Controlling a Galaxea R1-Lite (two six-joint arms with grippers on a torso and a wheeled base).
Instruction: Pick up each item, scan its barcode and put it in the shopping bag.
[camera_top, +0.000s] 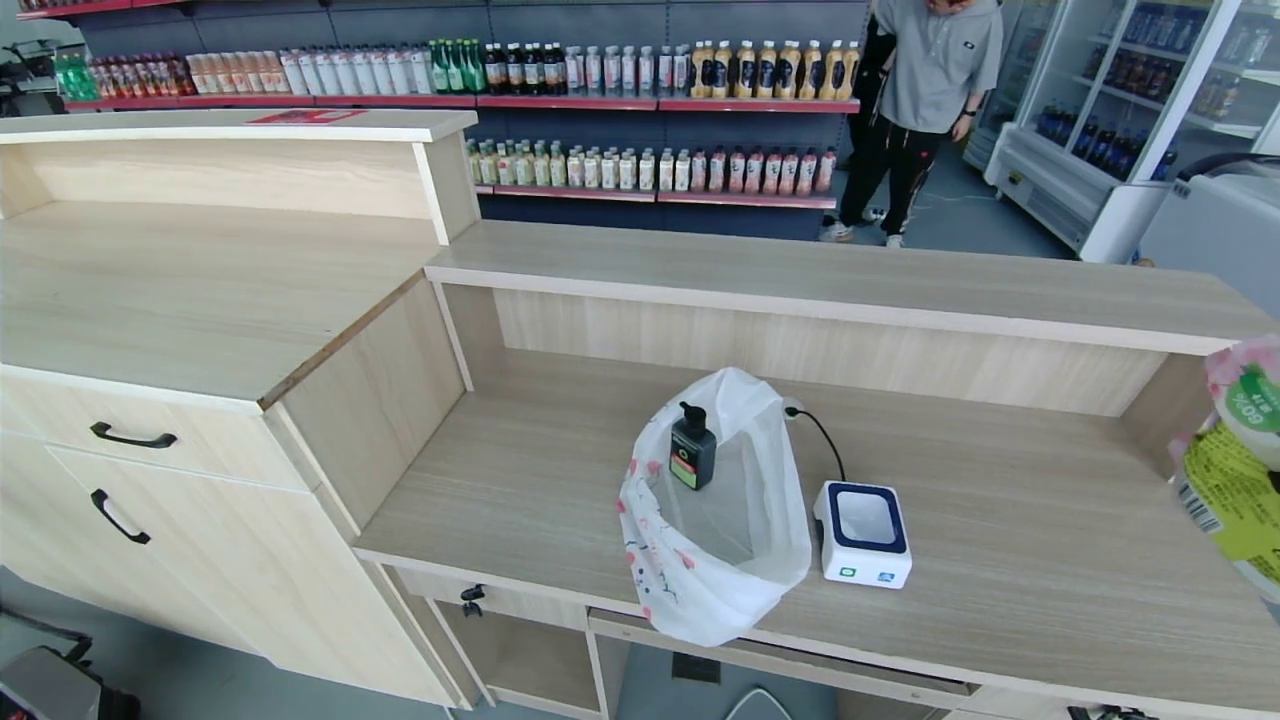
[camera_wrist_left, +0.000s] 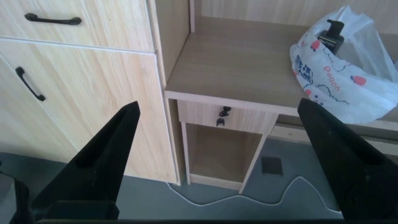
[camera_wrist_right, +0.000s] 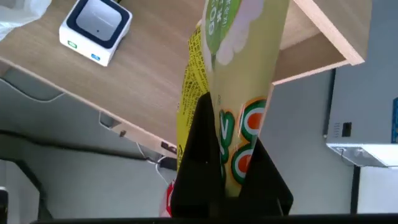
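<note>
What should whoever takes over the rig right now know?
Left gripper: open, empty, high in front of the counter.
Right gripper: shut on a yellow-green snack packet, held up at the counter's right end, away from the barcode scanner.
Done: black pump bottle stands in the shopping bag.
Left: scan the packet, bag it.

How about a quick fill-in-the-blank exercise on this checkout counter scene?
1. The black pump bottle stands ____ the shopping bag.
2. The right gripper is ____ on the yellow-green packet.
3. The left gripper has its fingers ____.
Missing words: inside; shut; open.
</note>
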